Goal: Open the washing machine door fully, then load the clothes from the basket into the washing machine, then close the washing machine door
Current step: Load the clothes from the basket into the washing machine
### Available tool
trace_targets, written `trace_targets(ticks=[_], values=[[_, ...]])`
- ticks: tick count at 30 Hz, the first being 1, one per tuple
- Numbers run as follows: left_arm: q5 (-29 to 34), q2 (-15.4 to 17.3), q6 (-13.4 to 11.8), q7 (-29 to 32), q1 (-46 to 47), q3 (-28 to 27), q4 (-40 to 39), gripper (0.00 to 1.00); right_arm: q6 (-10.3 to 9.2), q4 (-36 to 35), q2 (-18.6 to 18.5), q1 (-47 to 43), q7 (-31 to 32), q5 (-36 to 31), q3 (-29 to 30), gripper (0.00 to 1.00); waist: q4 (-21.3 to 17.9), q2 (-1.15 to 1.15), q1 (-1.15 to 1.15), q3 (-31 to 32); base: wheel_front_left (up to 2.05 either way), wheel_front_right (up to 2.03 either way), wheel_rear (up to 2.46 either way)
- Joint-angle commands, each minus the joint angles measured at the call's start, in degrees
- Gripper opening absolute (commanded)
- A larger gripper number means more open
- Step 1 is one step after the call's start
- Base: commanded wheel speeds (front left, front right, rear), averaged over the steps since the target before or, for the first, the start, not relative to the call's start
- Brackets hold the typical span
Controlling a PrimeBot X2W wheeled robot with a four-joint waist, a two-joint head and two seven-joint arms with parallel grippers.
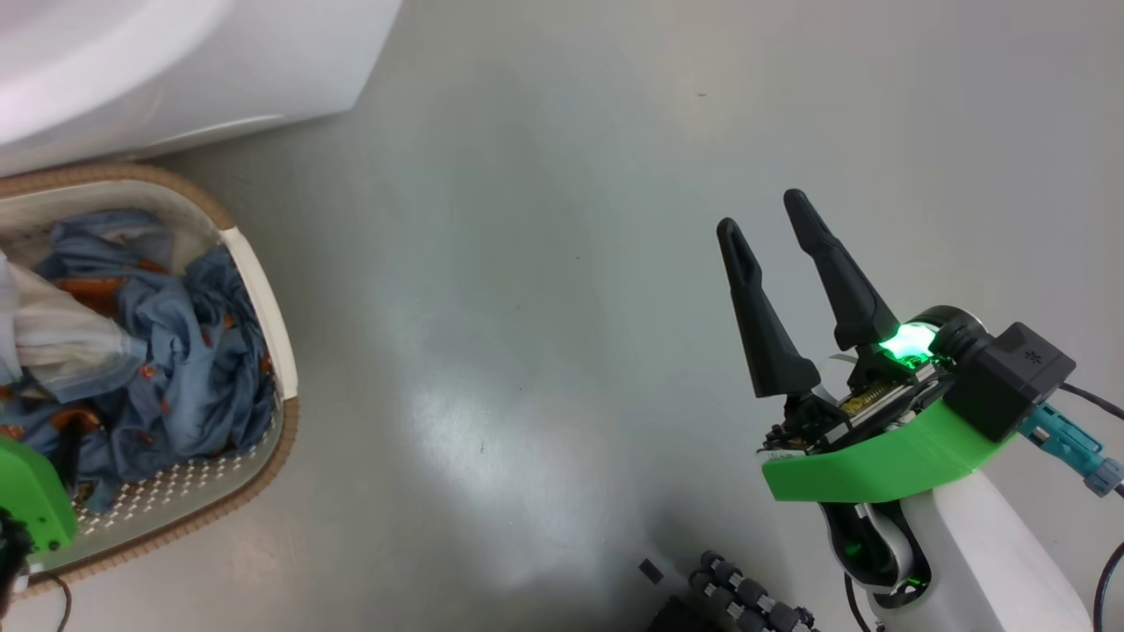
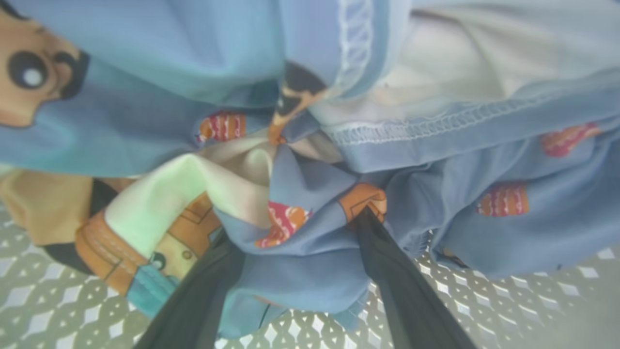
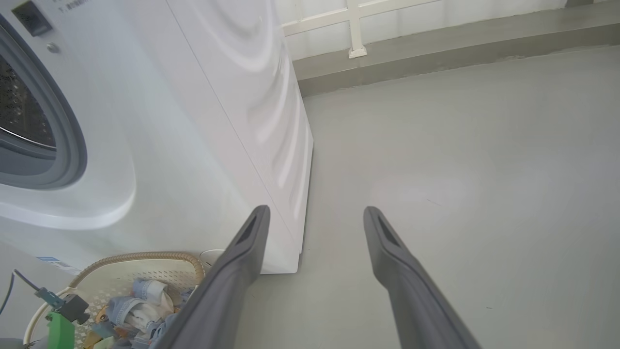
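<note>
The washing machine point(image 3: 193, 121) drum point(image 3: 19, 111) gapes at upper left, so opening looks done; the clothes point(image 1: 176, 351) lie in the basket point(image 1: 263, 298) at lower left, left claw point(image 2: 295, 228) spread around a fold, right claw point(image 1: 762, 213) wide, empty

Washing machine point(image 3: 193, 121): one
Basket point(image 1: 263, 307): one
Clothes point(image 1: 176, 351): one tangled heap, garments too bunched to count
Grippers: two, left gripper point(image 2: 295, 228) and right gripper point(image 1: 762, 213)
Fingers point(image 3: 397, 271): two per gripper
</note>
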State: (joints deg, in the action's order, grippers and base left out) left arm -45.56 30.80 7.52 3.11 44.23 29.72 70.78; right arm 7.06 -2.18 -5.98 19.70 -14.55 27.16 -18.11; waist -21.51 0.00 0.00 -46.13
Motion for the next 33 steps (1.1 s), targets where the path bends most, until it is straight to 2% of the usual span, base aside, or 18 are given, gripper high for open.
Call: trace_targets(ticks=[1,6,7,8,11,12,15,23,33], values=[[-0.62,2.77,-0.03,0.03,0.34,-0.93,0.17,1.00,0.43,-1.47,-0.31,-0.78,-0.45,-0.85,-0.99,1.00,-0.27,0.00,0.00,-0.38,0.00,0.00,0.00],[-1.06,3.07,-0.03,0.83,1.30,-0.09,0.51,1.00,0.43,-1.62,-0.21,-0.35,-0.45,-0.86,-1.61,1.00,-0.69,0.00,0.00,-0.89,0.00,0.00,0.00],[-1.19,3.12,-0.03,1.16,1.41,0.11,0.56,0.82,0.43,-1.65,-0.19,-0.26,-0.45,-0.88,-1.70,1.00,-0.77,0.00,0.00,-0.96,0.00,0.00,0.00],[-1.19,3.12,-0.03,1.16,1.41,0.11,0.56,0.82,0.43,-1.65,-0.19,-0.26,-0.45,-0.88,-1.70,1.00,-0.77,0.00,0.00,-0.96,0.00,0.00,0.00],[-1.73,3.38,-0.03,1.59,1.67,0.58,0.42,0.33,0.43,-1.78,-0.11,-0.08,-0.45,-0.94,-1.87,1.00,-0.96,0.00,0.00,-1.14,0.00,0.00,0.00],[-1.92,3.42,-0.03,1.70,1.68,0.76,0.31,0.20,0.43,-1.80,-0.09,-0.04,-0.45,-0.95,-1.89,1.00,-0.99,0.00,0.00,-1.15,0.00,0.00,0.00],[-2.53,3.53,-0.03,1.90,1.68,1.23,0.11,0.00,0.43,-1.85,-0.06,-0.01,-0.45,-0.97,-1.96,1.00,-1.10,0.00,0.00,-1.16,0.00,0.00,0.00],[-4.24,3.07,-0.03,0.55,2.42,1.95,-0.05,0.00,0.43,-1.89,-0.03,0.16,-0.45,-1.12,-1.50,1.00,-0.21,0.00,0.00,-0.87,0.00,0.00,0.00],[-8.22,0.66,-0.03,-6.29,0.83,1.46,-2.82,0.00,0.43,-1.55,-0.44,0.54,-0.45,-1.09,-0.44,1.00,2.84,0.00,0.00,2.81,0.00,0.00,0.00]])
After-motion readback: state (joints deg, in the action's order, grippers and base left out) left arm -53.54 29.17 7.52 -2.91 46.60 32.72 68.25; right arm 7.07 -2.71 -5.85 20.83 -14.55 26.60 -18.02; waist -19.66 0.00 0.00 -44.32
